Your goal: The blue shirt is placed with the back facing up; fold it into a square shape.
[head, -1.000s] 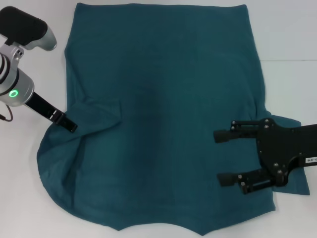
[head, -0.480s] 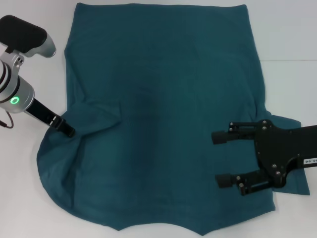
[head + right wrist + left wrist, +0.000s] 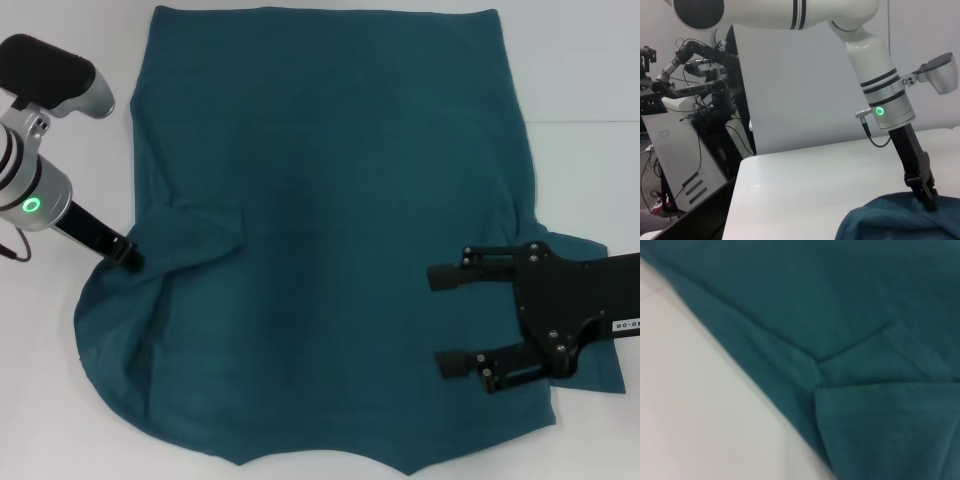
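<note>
- Left gripper is down at the shirt's left edge, right by the sleeve. Its tip is pressed into the cloth there, and I can't tell whether its jaws are clenched or released (the tip is too small and dark against the fabric).
- The right wrist view shows that same left gripper from the side, tip touching a raised hump of shirt. It could be a pinch, but that's only a guess.
- Right gripper hovers over the shirt's lower right, jaws spread wide and grasping nothing, both fingers pointing in toward the middle of the cloth.
- Moving outward: the shirt lies spread flat on the white surface, filling most of it, with its straight hem at the far side.
- The left sleeve area is rumpled, and a small flap is tucked in over the body (the left wrist view shows the crease on the shirt clearly).
- The right sleeve pokes out beneath the right gripper's body.
- Progress looks very early to me: no proper fold is made yet.
- Still to come are both side folds, the sleeves in, and then the lengthwise fold to get a square.
</note>
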Available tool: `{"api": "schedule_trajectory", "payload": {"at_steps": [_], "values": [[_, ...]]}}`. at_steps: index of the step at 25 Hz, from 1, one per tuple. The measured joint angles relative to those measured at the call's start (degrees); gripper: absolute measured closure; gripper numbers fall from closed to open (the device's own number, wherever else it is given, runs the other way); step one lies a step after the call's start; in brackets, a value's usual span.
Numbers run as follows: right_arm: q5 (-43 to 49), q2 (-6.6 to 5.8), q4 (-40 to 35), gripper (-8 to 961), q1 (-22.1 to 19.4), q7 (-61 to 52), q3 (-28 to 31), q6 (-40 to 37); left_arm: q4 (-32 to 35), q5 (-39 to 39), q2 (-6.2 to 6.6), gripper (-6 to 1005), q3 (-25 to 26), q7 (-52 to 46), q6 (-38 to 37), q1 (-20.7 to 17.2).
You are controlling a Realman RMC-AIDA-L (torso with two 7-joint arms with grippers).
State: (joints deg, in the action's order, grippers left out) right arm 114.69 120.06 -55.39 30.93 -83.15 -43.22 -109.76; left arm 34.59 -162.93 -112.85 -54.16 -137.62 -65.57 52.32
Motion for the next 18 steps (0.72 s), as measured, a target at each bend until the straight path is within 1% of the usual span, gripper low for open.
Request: {"api": "schedule_trajectory", "payload": {"at_steps": [3,9,10,11,12,13,14,18], "values": [[0.0,0.00,0.1,49,0.0,0.0,0.0,0.1,0.8,1.2,-0.11,532,0.0,1.0,-0.7,0.0],[0.0,-0.01,0.1,49,-0.3,0.0,0.0,0.2,2.6,2.7,-1.03,779,0.0,3.7,-1.7,-0.6],[0.0,0.00,0.1,49,-0.3,0.0,0.2,0.2,3.6,3.0,-1.62,967,0.0,4.8,-2.8,-1.0],[0.0,0.00,0.1,49,-0.3,0.0,0.2,0.2,4.5,3.0,-1.96,966,0.0,5.2,-3.2,-1.3],[0.0,0.00,0.1,49,-0.4,0.0,0.3,0.1,5.9,3.1,-2.56,966,0.0,5.5,-3.7,-2.0],[0.0,-0.01,0.1,49,-0.4,0.0,0.4,0.1,5.9,3.1,-2.56,965,0.0,5.5,-3.7,-2.0],[-0.1,-0.01,0.1,50,-0.4,0.0,0.4,0.1,7.0,3.1,-3.11,965,0.0,5.8,-4.0,-2.5],[-0.8,-0.11,0.1,50,-0.6,0.0,0.4,-0.2,14.8,3.2,-5.53,963,-0.1,6.9,-5.9,-5.9]]}}
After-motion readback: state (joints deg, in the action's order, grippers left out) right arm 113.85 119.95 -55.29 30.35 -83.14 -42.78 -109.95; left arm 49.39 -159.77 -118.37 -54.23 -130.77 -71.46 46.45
